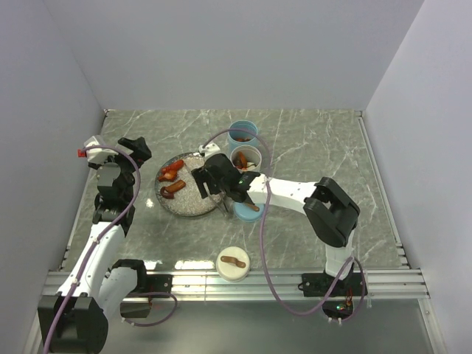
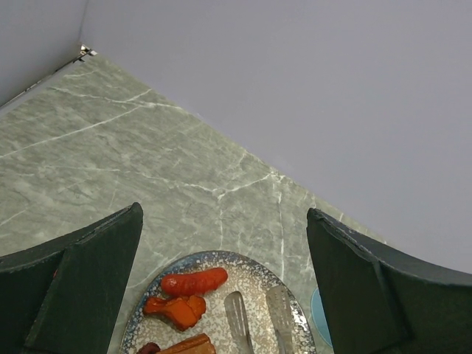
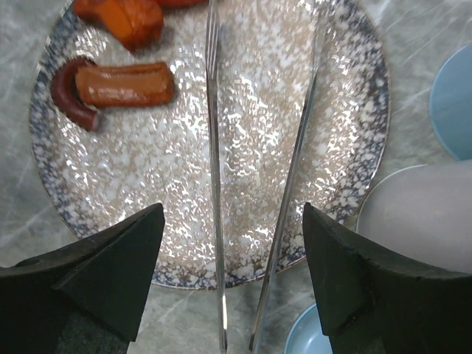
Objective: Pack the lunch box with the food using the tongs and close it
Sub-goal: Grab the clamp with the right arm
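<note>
1. The tongs (image 3: 214,184) lie across the speckled plate (image 3: 147,169). Their two arms are spread apart and nothing is held between them.
2. The right gripper (image 3: 232,221) is placed over the tongs with its jaws wide on either side. Neither arm is touched, so no grip is seen.
3. The step in hand is judged to be taking up the tongs. The jaws would best be closed across both arms near the joined end, which is out of view, and gently enough that the tips keep their spread.
4. The food (image 3: 122,85), sausage and orange pieces, is gathered on the left part of the plate. More pieces can be made out in the white cup (image 1: 245,157) just to the right of the plate, with the blue cup (image 1: 242,133) beyond it.
5. The left gripper (image 2: 223,214) is held fully spread to the left of the plate, with nothing in it.
6. A blue lid (image 1: 247,206) lies just right of the plate, and a white lid (image 1: 232,263) lies near the near edge.
7. The tabletop (image 1: 317,140) is grey-green marble with white veins. It is enclosed by plain pale walls on the left, the right and the far side.
</note>
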`<action>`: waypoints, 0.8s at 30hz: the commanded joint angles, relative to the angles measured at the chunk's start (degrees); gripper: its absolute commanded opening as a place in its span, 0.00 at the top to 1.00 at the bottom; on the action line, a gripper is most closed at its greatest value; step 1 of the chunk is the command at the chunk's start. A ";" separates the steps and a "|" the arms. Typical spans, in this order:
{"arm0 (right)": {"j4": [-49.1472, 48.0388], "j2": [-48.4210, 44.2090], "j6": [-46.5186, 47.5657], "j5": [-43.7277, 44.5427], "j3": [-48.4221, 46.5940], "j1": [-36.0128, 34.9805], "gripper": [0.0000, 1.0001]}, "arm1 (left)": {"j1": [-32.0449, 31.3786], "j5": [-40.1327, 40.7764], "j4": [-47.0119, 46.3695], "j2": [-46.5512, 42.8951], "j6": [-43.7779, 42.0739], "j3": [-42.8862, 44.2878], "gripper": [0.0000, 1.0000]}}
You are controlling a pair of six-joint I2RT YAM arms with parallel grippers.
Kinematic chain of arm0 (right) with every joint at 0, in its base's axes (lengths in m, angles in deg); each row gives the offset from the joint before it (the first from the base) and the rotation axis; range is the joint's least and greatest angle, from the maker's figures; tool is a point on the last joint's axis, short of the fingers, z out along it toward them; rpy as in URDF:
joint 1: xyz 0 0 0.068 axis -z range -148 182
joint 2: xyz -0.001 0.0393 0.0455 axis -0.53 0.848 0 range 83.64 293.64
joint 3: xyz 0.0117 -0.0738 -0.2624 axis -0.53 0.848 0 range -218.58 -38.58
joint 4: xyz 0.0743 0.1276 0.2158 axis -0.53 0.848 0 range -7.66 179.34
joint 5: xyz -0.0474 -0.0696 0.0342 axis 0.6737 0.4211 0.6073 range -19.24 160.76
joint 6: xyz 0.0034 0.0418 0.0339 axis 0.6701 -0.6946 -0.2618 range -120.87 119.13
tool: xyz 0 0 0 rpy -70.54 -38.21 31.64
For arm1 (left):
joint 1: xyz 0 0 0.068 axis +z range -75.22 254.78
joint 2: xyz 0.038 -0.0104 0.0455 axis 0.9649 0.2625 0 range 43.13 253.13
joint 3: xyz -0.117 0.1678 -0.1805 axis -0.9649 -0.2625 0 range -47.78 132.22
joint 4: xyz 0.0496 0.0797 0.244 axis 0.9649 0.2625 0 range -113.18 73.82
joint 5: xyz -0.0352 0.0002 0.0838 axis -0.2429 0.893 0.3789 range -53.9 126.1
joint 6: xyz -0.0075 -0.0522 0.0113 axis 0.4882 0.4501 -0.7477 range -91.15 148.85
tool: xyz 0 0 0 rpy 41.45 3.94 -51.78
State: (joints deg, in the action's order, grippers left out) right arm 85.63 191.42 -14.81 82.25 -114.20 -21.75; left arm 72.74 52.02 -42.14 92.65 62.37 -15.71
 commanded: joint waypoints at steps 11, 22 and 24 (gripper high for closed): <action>-1.71 6.20 2.07 -1.82 -0.41 -0.56 0.18 | 0.29 -1.42 -2.49 -0.91 -0.82 0.01 0.00; -0.39 7.97 2.77 4.33 -0.67 -1.70 0.48 | 0.29 -1.07 -2.48 -0.74 -0.82 0.01 0.01; -0.39 7.44 2.95 5.74 -0.50 -1.96 0.55 | 0.29 -0.89 -2.48 -0.65 -0.82 0.09 0.01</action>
State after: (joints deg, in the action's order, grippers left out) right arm 85.54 199.23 -12.66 84.19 -113.45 -22.93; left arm 72.74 51.37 -42.19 92.45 62.32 -15.71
